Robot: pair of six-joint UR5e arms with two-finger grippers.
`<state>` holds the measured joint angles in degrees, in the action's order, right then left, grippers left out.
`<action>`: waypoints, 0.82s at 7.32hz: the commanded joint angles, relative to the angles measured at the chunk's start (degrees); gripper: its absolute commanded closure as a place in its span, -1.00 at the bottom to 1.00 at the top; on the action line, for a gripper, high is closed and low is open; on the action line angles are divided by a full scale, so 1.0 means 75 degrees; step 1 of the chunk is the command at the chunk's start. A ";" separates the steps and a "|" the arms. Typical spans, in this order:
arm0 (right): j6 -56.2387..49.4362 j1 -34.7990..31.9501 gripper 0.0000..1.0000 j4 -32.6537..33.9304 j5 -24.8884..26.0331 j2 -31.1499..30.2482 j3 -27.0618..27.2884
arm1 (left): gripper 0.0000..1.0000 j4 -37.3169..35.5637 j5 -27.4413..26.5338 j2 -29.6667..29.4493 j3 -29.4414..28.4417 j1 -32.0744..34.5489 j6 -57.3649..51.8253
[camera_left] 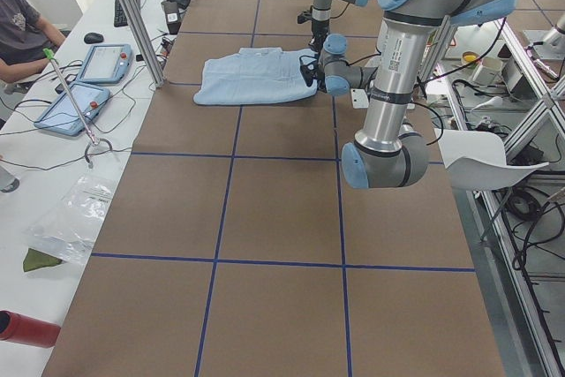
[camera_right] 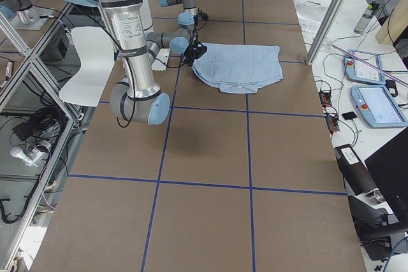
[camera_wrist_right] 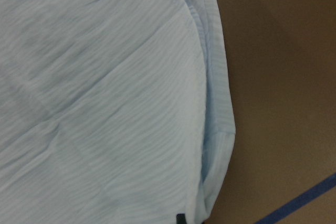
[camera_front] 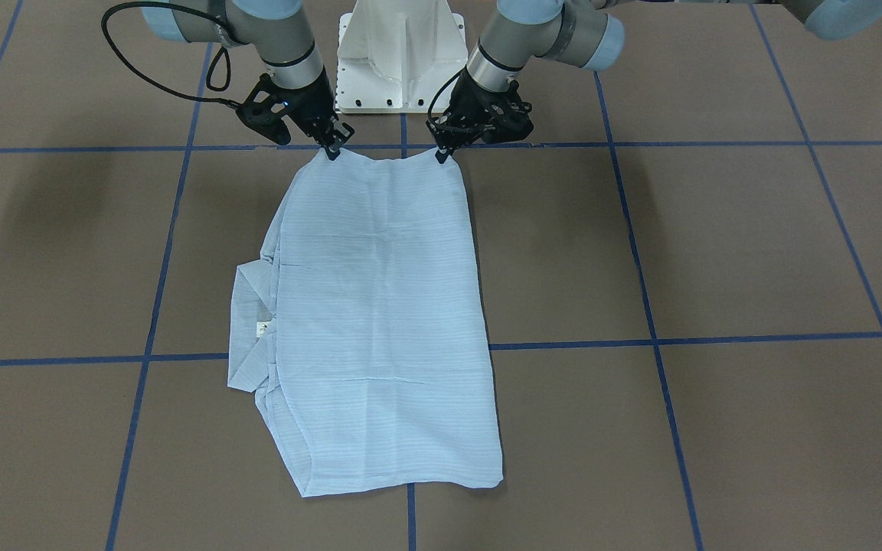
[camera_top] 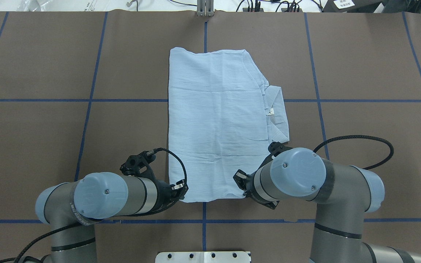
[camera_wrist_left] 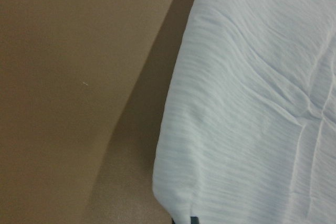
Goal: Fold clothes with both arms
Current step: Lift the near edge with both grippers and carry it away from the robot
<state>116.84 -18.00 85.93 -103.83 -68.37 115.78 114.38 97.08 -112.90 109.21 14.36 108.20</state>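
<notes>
shirt lies flat mid-counter as a long folded rectangle, collar poking out on the robot's right side. left end effector and right end effector each look clamped on one robot-side corner, hem sagging a little between them. step looks like folding that near edge over to the far one: raise both corners in sync, hold spacing constant so the hem stays taut, clear the lower layers, land square on the far edge
</notes>
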 commanded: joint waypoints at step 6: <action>-0.0005 -0.0375 1.00 0.0051 -0.2722 -0.0377 0.1660 | 1.00 -0.3376 0.0822 -0.0004 0.3107 -0.0684 0.0093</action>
<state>116.81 -19.64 86.29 -119.68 -71.23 126.99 93.48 101.05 -112.81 128.76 10.03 108.72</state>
